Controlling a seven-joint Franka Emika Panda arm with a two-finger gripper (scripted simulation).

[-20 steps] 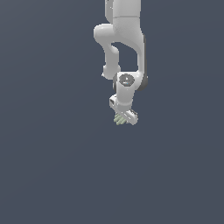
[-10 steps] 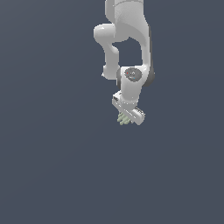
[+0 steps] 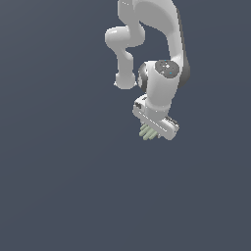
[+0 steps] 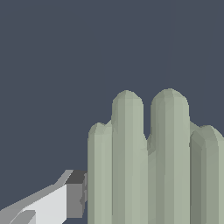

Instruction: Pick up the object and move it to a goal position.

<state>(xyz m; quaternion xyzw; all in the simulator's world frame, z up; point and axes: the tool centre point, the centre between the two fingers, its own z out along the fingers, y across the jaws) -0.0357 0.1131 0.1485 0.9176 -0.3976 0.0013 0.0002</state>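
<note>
The ridged object (image 3: 148,132), pale grey-green, sits at the gripper (image 3: 151,131), its rounded ridges projecting toward 7 o'clock in the exterior view. In the wrist view one grey-tipped finger (image 4: 75,194) touches its flank, so I read the gripper as clamped on the object. I judge this hold serves carrying to the goal. The arm (image 3: 162,59) hangs from 12 o'clock. Surroundings are uniform dark slate; I see no bench edge, goal marker, or room feature.
</note>
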